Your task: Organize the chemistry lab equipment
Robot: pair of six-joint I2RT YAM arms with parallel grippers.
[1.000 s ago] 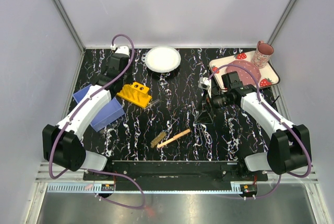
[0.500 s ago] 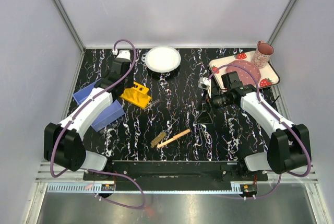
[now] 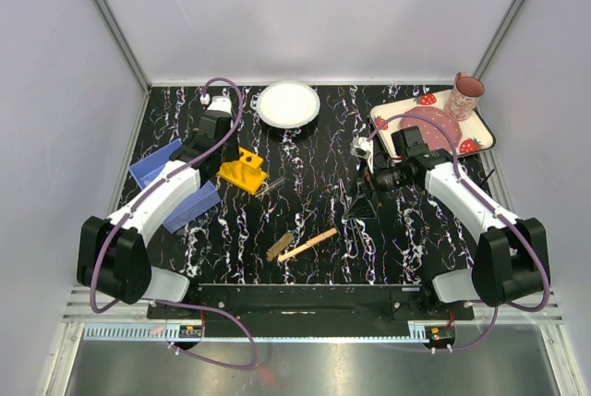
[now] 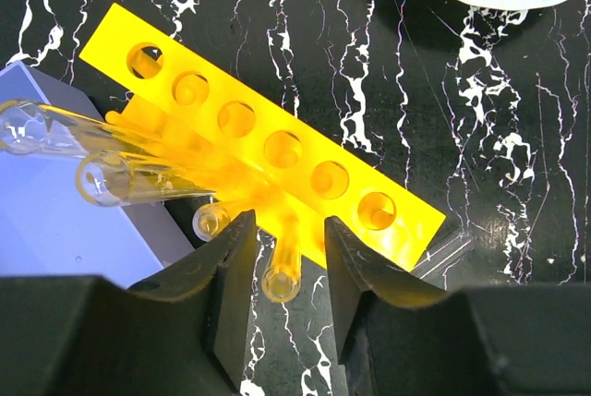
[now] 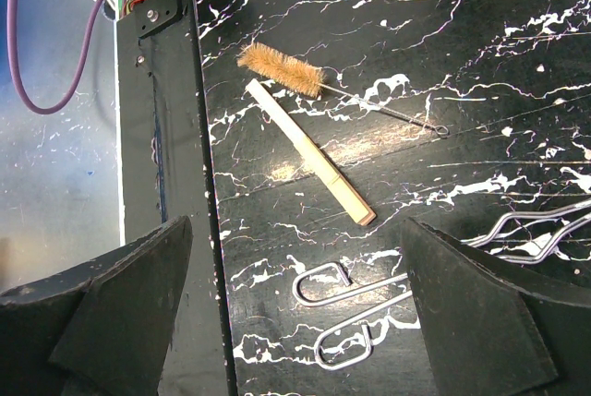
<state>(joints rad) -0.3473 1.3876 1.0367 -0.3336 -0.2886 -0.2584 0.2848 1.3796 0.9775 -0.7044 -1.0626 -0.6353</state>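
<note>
Finds the left gripper (image 4: 284,274) low over the yellow rack (image 4: 277,151), which sits left of centre on the black marbled table (image 3: 323,151). Records its jaws apart, straddling the open end of one slender clear tube (image 4: 282,267) that juts out at the rack's near edge. Sees a gap between that tube and the right finger, so logs no clamp. Counts six round holes along the rack's top face. Notes further clear tubes (image 4: 120,174) lying slantwise at the rack's left end, over the edge of a blue block (image 4: 65,230). Places the round white plate (image 3: 288,103) beyond the rack and apart from it.

Finds the right gripper (image 5: 294,230) right of centre, pointing down at the table, jaws spread wide and holding nothing. Locates in its view the short brown brush (image 5: 282,70) on a thin wire handle and the pale wooden stick (image 5: 309,165), just beside each other near the table's front edge. Logs thin metal rods (image 5: 351,290), bent into loops, lying flat near the stick's end. Places the strawberry-printed tray (image 3: 411,108) with the pink cup (image 3: 466,94) at the far right corner.
</note>
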